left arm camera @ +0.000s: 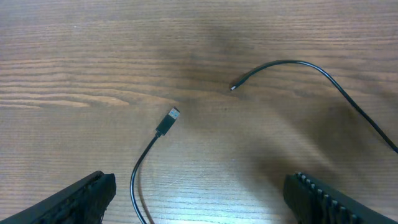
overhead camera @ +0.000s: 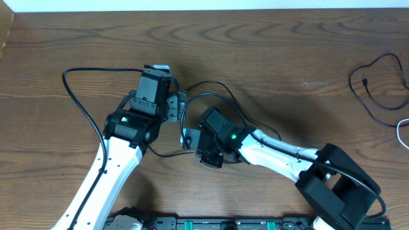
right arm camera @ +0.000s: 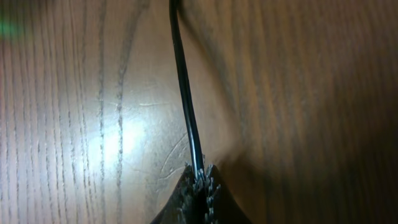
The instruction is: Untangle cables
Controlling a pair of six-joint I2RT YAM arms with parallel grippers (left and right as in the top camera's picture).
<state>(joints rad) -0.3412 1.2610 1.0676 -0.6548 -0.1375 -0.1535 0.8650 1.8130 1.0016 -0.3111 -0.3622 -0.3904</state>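
nearest is the right gripper [right arm camera: 200,182], down close to the table [right arm camera: 74,124], with a black cord [right arm camera: 186,106] running straight away from its tips. to do this step well, i'd judge it wants a low, steady hold on that cord while the other arm takes a free end. the two should then draw apart slowly, so no loop pulls tight. the right tips are closed hard together, pinching the cord between them. the left gripper [left arm camera: 199,199] hangs over the wood with its fingers [left arm camera: 81,199] spread as wide as they go, holding and touching nothing. just beyond them lies a usb plug [left arm camera: 168,121] on a black lead, and further off a thin cord tip [left arm camera: 234,87]. whether both belong to one cord i cannot tell. far off by the table's right edge rest a loose black cord [overhead camera: 351,80] and a white cord [overhead camera: 399,133], well apart from both arms.
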